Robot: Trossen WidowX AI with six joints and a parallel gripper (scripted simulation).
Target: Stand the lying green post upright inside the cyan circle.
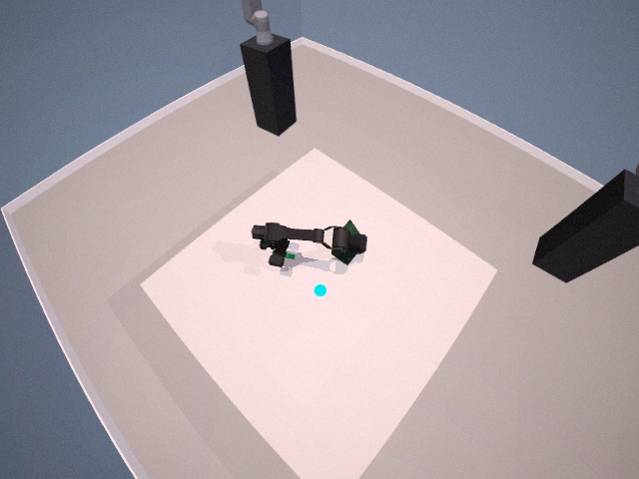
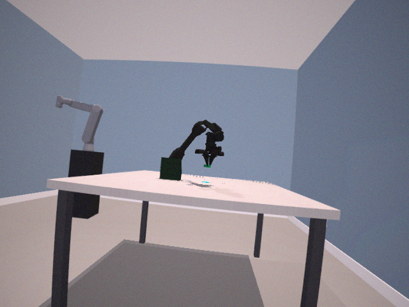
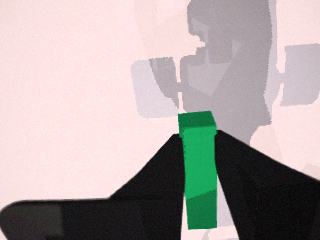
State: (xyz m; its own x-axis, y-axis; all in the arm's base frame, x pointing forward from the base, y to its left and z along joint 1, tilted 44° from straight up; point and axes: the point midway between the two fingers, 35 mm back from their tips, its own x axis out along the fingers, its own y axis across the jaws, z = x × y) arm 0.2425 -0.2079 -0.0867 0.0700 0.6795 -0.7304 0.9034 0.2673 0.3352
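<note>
The green post [image 1: 291,255] [image 2: 208,166] [image 3: 200,160] is held lying roughly level between the fingertips, raised above the table top. My gripper [image 2: 208,165] [image 3: 197,140] is shut on it and points down; in the top view the arm hides the fingertips. The cyan circle [image 1: 319,289] [image 2: 206,181] is flat on the table. In the top view it lies to the lower right of the post, and in the exterior view it shows below the held post. The circle is not seen in the wrist view.
The arm's dark green base block [image 1: 350,226] [image 2: 170,169] stands on the white table [image 1: 329,386] [image 2: 198,197]. Off the table, a grey arm [image 2: 91,125] stands on a black pedestal [image 1: 269,85] [image 2: 86,162]. Another black pedestal [image 1: 583,232] is at the right of the top view.
</note>
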